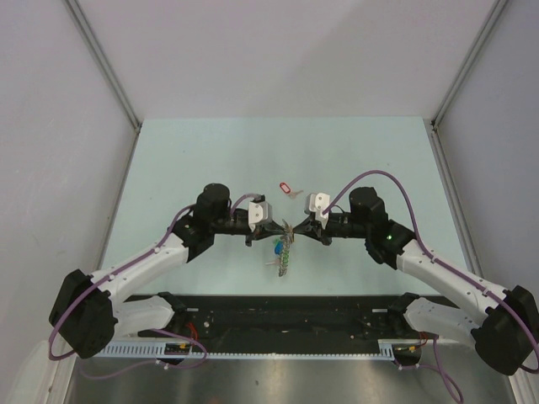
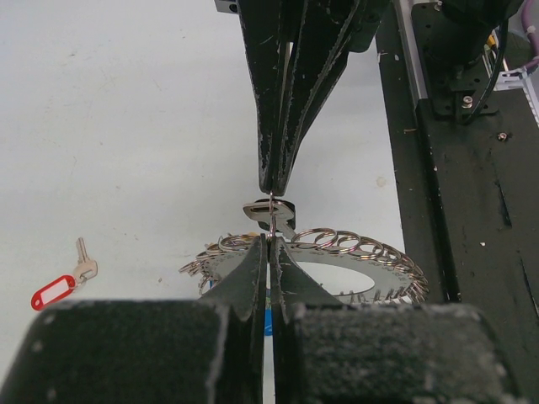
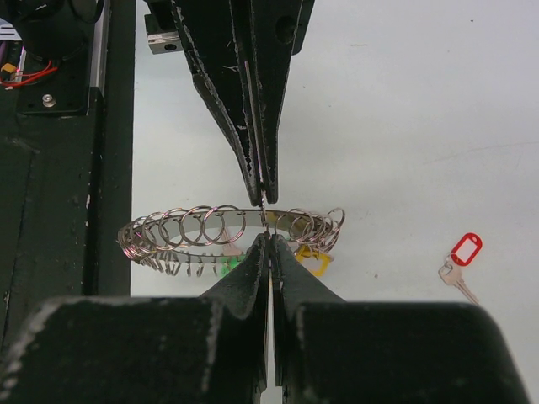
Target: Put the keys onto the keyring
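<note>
I'm watching one keyring [image 1: 285,249] held up above mid-table, with the left gripper [image 2: 269,244] and right gripper [image 3: 266,242] each pinching its wire, jaws pressed together. One red-tagged key [image 1: 286,188] is lying just beyond the keyring, with open table [image 1: 210,151] stretching past it.

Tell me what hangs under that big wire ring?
Under the keyring, small silver keys dangle with a green tag and a yellow tag; the top view adds a blue tag. Whatever hangs behind the right gripper is covered.
</note>
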